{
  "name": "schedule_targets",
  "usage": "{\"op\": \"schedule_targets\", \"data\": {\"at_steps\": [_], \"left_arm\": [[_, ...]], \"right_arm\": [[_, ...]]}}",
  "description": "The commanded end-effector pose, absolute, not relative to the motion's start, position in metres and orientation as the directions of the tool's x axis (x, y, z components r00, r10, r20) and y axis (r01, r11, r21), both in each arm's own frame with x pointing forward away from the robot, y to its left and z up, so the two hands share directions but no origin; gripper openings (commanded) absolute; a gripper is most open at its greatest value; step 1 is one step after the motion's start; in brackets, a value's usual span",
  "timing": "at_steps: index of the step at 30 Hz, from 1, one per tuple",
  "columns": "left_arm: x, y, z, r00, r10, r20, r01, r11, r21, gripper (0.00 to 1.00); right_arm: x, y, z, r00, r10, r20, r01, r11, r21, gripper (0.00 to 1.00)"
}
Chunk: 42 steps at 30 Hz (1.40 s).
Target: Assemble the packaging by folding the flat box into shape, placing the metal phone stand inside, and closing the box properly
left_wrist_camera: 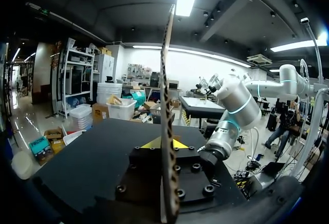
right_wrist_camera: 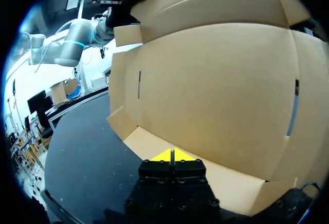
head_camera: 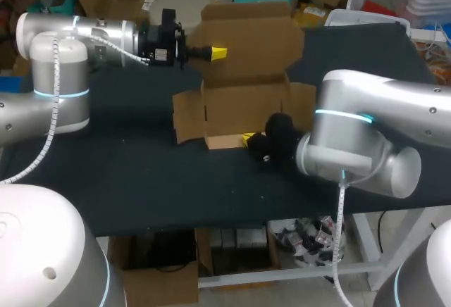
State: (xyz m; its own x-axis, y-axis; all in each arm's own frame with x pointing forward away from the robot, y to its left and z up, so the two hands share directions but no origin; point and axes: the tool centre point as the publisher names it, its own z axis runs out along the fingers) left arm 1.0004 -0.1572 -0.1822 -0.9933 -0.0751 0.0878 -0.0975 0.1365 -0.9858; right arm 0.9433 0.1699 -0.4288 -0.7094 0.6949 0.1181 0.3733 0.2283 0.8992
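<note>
The black table (head_camera: 127, 173) fills the middle of the head view. The left arm (head_camera: 63, 74) enters from the left edge and the right arm (head_camera: 373, 138) from the right edge.

The cardboard box (head_camera: 246, 96) stands half-folded at the centre of the table. Its rear panel (head_camera: 246, 39) is upright and its side flaps are spread open.

The left gripper (head_camera: 218, 53) is at the upper centre. Its jaws pinch the cardboard box by the rear panel, which runs edge-on between the yellow tips in the left wrist view.

The right gripper (head_camera: 248, 138) is at the centre, just beside the low front flap (right_wrist_camera: 216, 178). Its jaws are pressed together.
</note>
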Motion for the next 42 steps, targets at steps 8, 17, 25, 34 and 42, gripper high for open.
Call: {"op": "schedule_targets", "data": {"at_steps": [8,17,25,34,42], "left_arm": [[0.982,-0.16,-0.188,-0.991,-0.08,0.105,-0.115,0.131,-0.985,0.0],[0.957,-0.166,-0.195,-0.989,-0.081,0.121,-0.13,0.129,-0.983,0.0],[0.941,-0.165,-0.2,-0.99,-0.069,0.125,-0.133,0.126,-0.983,0.0],[0.938,-0.165,-0.211,-0.989,-0.05,0.139,-0.145,0.131,-0.981,0.0],[0.936,-0.164,-0.218,-0.99,-0.011,0.141,-0.141,0.137,-0.98,0.0]], "right_arm": [[0.94,0.173,-0.447,-0.705,0.7,0.117,0.371,0.223,0.902,0.0],[0.94,0.173,-0.447,-0.705,0.7,0.117,0.371,0.223,0.902,0.0],[0.94,0.173,-0.447,-0.705,0.7,0.117,0.371,0.223,0.902,0.0],[0.94,0.173,-0.447,-0.705,0.7,0.117,0.371,0.223,0.902,0.0],[0.94,0.173,-0.447,-0.705,0.7,0.117,0.371,0.223,0.902,0.0]]}}
